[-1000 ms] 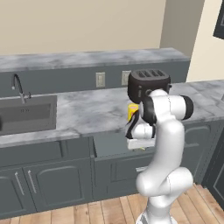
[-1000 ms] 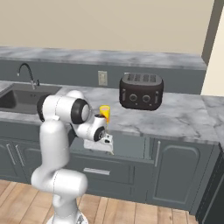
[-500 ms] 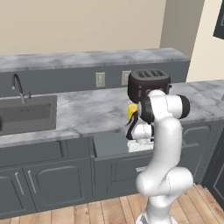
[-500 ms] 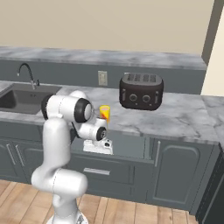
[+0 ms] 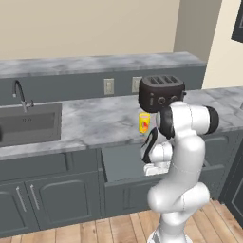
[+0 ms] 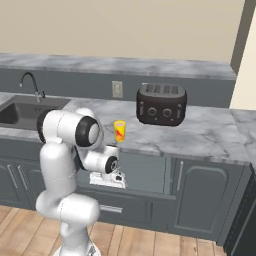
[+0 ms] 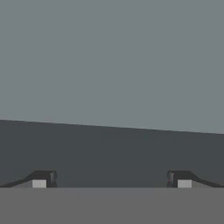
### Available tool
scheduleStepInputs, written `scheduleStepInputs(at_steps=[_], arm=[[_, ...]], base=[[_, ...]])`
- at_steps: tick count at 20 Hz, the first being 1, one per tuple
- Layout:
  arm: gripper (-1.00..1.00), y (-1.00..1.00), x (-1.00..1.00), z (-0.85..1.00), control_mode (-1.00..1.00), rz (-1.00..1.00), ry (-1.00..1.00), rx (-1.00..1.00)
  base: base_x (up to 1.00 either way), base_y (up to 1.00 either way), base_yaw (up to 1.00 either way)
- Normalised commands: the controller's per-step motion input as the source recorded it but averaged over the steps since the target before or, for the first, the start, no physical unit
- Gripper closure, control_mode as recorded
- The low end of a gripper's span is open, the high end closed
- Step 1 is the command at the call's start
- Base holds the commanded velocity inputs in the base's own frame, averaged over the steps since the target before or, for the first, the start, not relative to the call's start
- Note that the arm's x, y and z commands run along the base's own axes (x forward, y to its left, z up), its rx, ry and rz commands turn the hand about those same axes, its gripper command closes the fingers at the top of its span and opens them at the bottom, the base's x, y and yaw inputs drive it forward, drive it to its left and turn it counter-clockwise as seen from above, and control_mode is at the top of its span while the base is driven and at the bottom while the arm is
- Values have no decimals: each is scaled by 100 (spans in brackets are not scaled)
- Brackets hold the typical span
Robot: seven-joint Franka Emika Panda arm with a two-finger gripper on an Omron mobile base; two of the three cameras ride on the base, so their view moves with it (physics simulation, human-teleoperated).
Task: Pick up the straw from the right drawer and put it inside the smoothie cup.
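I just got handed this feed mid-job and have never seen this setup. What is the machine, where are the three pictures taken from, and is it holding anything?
It is a white robot arm on a driving base in a rendered kitchen. Two pictures look over it from behind, left and right. The third looks along the gripper, whose fingers stand wide apart with nothing between them, over flat grey. The hand hangs over the open right drawer. On the marble counter stand the smoothie cup and a black toaster, with a sink left.
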Motion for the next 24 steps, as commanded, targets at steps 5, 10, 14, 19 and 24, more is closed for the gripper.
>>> scheduleStepInputs(at_steps=[5, 10, 14, 19, 24], arm=[[-100, 0, -85, 26, -100, 2, -10, 0], [-100, 0, -7, 64, -100, 1, -12, 0], [-100, 0, 24, 61, -100, 0, 0, 0], [-100, 0, 47, 43, -100, 0, 10, 0], [-100, 0, 53, 13, -100, 0, 12, 0]], base=[[0, 0, 0], [0, 0, 0], [0, 0, 0], [0, 0, 0], [0, 0, 0]])
